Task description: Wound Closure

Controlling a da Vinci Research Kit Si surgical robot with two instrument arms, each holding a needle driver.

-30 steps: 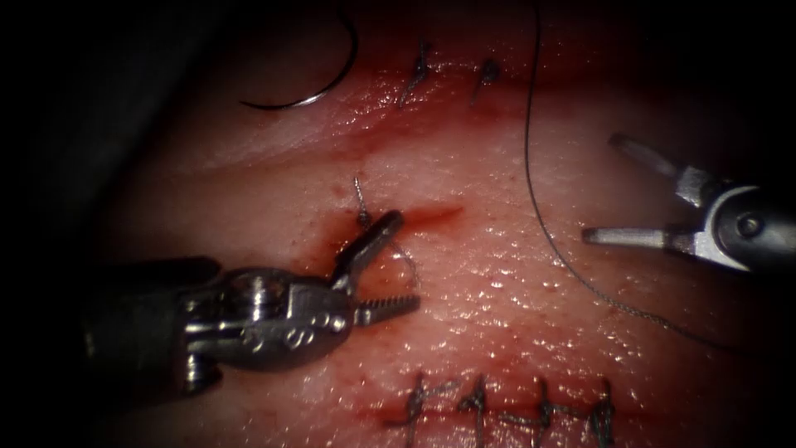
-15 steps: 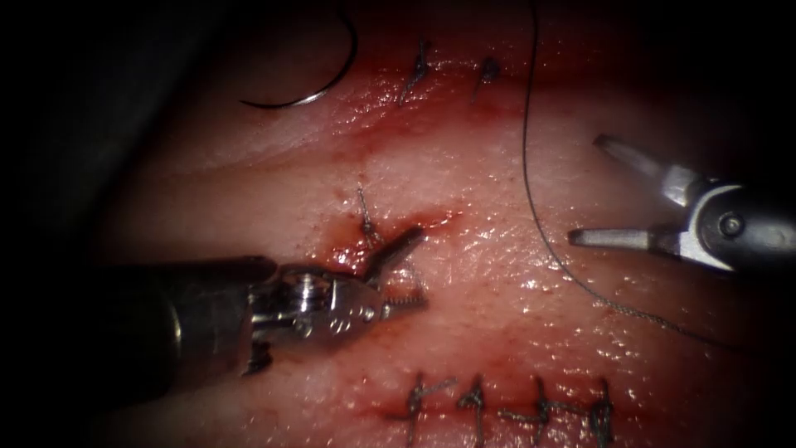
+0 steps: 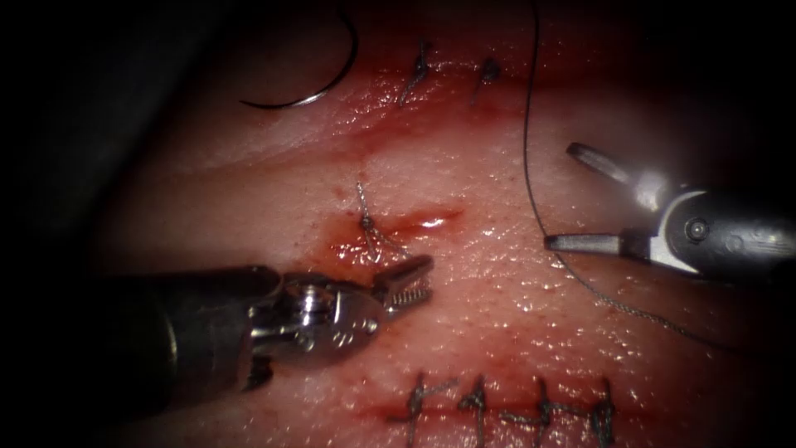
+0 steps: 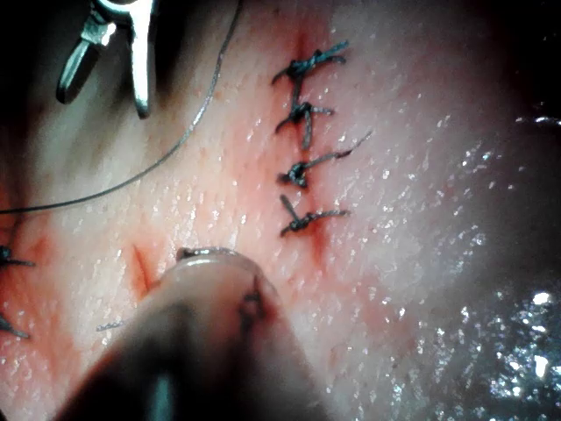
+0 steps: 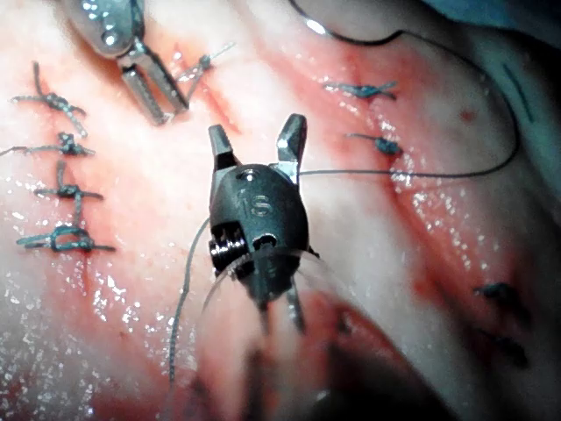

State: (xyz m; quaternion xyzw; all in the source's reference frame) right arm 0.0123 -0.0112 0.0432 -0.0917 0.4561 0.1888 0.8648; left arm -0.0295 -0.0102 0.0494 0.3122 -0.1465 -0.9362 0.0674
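My left tool (image 3: 412,282) lies just below the small cut (image 3: 414,222) in the tissue (image 3: 497,332), its jaws partly open by the short thread end (image 3: 385,242) that leads from the knot (image 3: 365,222). On the cut's right my right tool (image 3: 560,197) stands open and holds nothing; the long thread (image 3: 531,182) runs down just past its tips. The curved needle (image 3: 332,79) lies loose on the tissue at the upper left, in neither tool. In the right wrist view the open right tool (image 5: 256,140) faces the left tool (image 5: 162,101), with the needle (image 5: 346,38) beyond.
A row of finished stitches (image 3: 506,406) runs along the bottom, and two more stitches (image 3: 452,75) sit at the top. Red fluid (image 3: 356,249) wets the tissue around the knot. The left wrist view has the stitch row (image 4: 302,167) and the long thread (image 4: 175,149).
The left tool's jaws went from wide open to only slightly open while it slid right and down. The right tool moved left, still open.
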